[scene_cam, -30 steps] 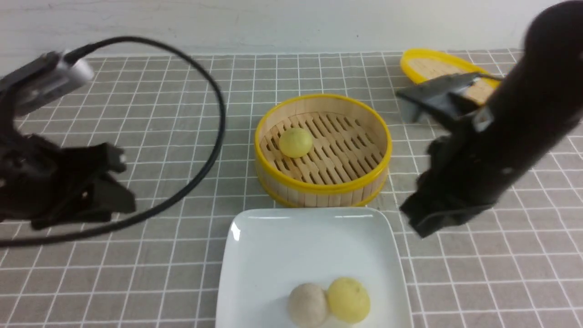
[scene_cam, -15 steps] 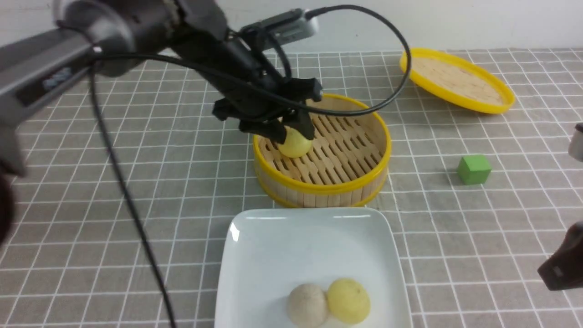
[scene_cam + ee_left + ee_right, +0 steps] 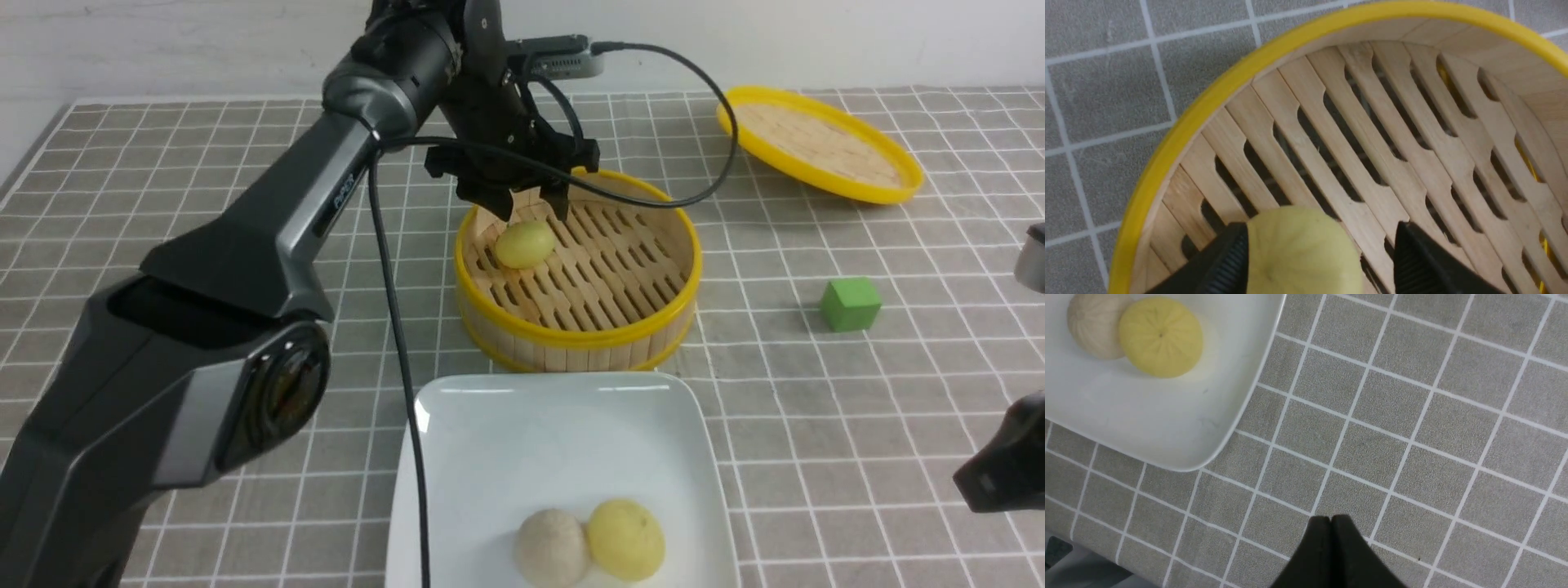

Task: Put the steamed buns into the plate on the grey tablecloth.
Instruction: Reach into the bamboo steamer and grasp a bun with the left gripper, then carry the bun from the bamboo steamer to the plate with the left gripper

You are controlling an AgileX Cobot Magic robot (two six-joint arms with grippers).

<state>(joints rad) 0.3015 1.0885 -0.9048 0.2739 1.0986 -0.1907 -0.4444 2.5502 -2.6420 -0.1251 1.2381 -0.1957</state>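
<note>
One pale yellow steamed bun [image 3: 525,243] lies in the round bamboo steamer [image 3: 571,336]. My left gripper [image 3: 531,214] is open over it, one finger on each side. In the left wrist view, one finger [image 3: 1224,261] touches the bun [image 3: 1302,253] and the other finger [image 3: 1412,261] stands a little off it. The second yellow bun [image 3: 625,539] lies in the white square plate [image 3: 490,441] on the grey tablecloth [image 3: 163,147], touching a greyish-beige bun [image 3: 551,547]. My right gripper [image 3: 1331,519] is shut and empty over the cloth, right of the plate [image 3: 1147,424].
The steamer's flat lid [image 3: 819,143] lies at the back right. A green cube [image 3: 850,304] sits on the cloth right of the steamer. The left arm's cable hangs over the steamer's back rim and down across the plate's left edge.
My left arm has swung from the table's left side to the steamer and now straddles the bun. My right arm has drawn back to the front right, uncovering the green cube.
</note>
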